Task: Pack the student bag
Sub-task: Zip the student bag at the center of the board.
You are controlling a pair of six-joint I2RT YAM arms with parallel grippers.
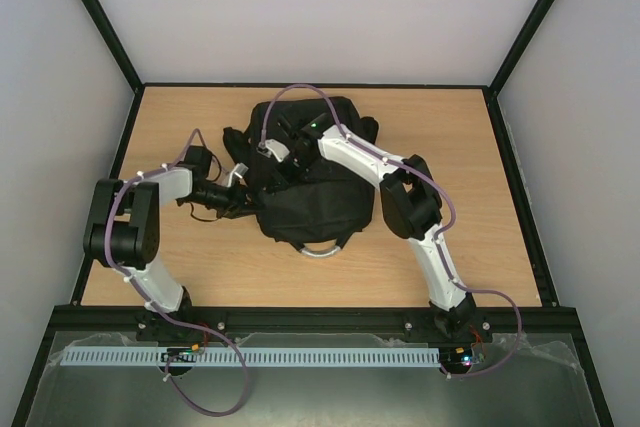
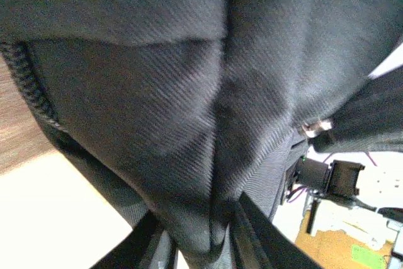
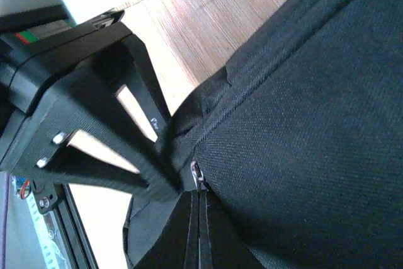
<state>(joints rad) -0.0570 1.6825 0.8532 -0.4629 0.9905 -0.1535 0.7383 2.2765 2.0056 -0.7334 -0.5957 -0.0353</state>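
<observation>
Black student bag [image 1: 315,197] lies mid-table [image 1: 450,127] with nothing loose beside it to pack. Packing looks nearly done, probably at the zipping-shut stage. The left gripper [image 2: 198,239] pinches a fabric fold on the bag's left side. The right gripper [image 3: 198,209] is clamped shut at a metal zip pull [image 3: 196,171] — seen by both wrist cameras.

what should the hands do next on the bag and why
Probably the right hand should draw the zip pull along its track while the left hand holds firm. The left hand pinches a fold of the student bag and the right hand is shut with its tips at the small metal pull, so the bag looks braced. Whether the pull is gripped is unclear.
</observation>
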